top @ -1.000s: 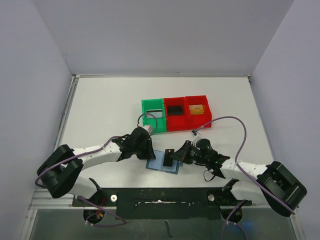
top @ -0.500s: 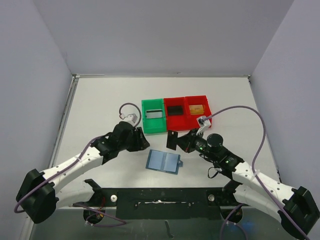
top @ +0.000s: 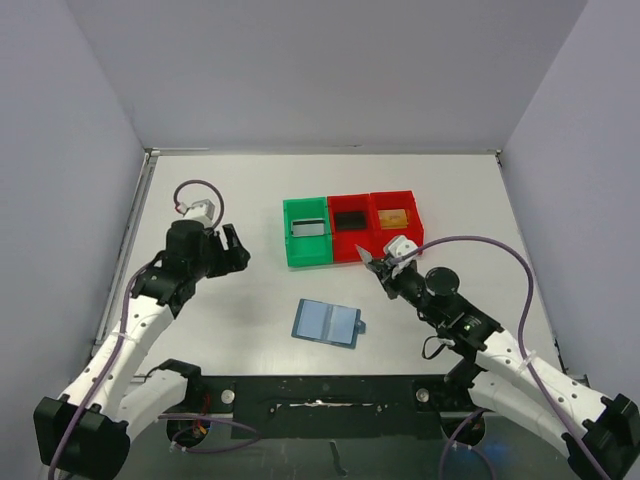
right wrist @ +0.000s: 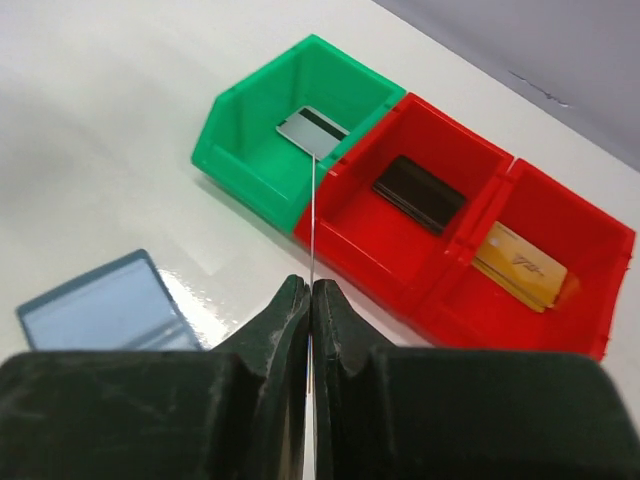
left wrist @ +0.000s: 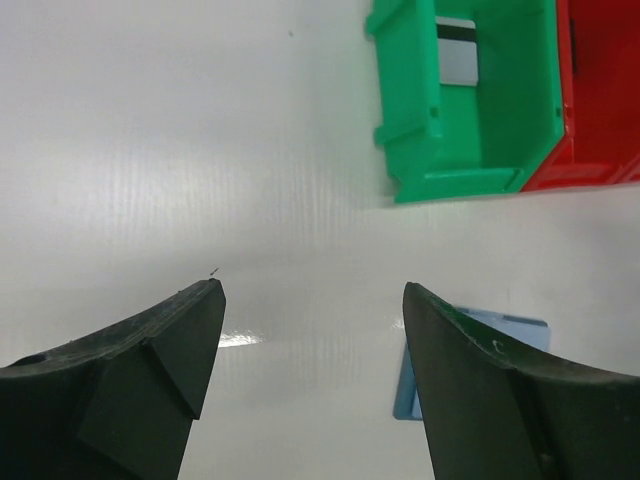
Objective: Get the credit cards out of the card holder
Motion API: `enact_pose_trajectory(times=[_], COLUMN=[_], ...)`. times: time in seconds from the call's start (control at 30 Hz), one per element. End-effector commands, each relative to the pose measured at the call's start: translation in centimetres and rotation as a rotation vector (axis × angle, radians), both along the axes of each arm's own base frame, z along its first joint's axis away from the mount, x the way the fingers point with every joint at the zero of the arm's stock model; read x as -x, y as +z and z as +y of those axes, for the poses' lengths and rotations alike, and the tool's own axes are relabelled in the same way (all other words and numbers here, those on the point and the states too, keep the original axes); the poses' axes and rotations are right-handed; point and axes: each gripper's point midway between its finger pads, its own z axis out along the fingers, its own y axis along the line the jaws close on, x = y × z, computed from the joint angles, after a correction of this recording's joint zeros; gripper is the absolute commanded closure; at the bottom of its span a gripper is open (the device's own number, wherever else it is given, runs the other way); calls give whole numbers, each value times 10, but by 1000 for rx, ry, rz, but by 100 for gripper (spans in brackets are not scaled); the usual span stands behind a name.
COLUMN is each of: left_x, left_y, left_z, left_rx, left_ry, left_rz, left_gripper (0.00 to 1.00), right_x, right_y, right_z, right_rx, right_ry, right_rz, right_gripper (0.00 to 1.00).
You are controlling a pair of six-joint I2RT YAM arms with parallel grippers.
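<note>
The card holder [top: 328,322] is a light-blue wallet lying open and flat on the white table, also seen in the right wrist view [right wrist: 100,305] and partly behind a finger in the left wrist view [left wrist: 520,327]. My right gripper [top: 373,263] [right wrist: 311,286] is shut on a thin credit card [right wrist: 312,215], seen edge-on, held just in front of the red bins. My left gripper [top: 235,252] [left wrist: 312,290] stands open and holds nothing, well to the left of the wallet. Other credit cards lie in the bins: a grey striped one [right wrist: 312,130], a dark one [right wrist: 418,192], a gold one [right wrist: 520,265].
A green bin [top: 292,245] and two red bins [top: 352,248] [top: 412,232] stand side by side behind the wallet. Grey walls close in the table at the back and on both sides. The arms' cables loop above the table.
My left gripper has let go of the wallet, opened and drawn back to the left. My right gripper has lifted the card away from the wallet and carried it up towards the bins.
</note>
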Motion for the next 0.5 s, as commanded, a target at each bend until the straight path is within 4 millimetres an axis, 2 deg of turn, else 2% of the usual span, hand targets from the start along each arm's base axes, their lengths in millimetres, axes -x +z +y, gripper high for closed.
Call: enact_pose_trajectory(times=[0.0, 0.13, 0.47], left_x=[-15, -18, -19], left_y=[21, 7, 8], left_z=[35, 57, 60], left_rx=[-93, -114, -107], left_ry=[16, 83, 105], left_rz=[-79, -82, -122], left_gripper=[29, 28, 28], right_x=[-22, -32, -54], right_y=[28, 29, 27], right_z=[-9, -4, -6], right_rx=[158, 217, 279], right_ry=[-37, -25, -75], right_rz=[-156, -167, -172], right_gripper=[100, 100, 100])
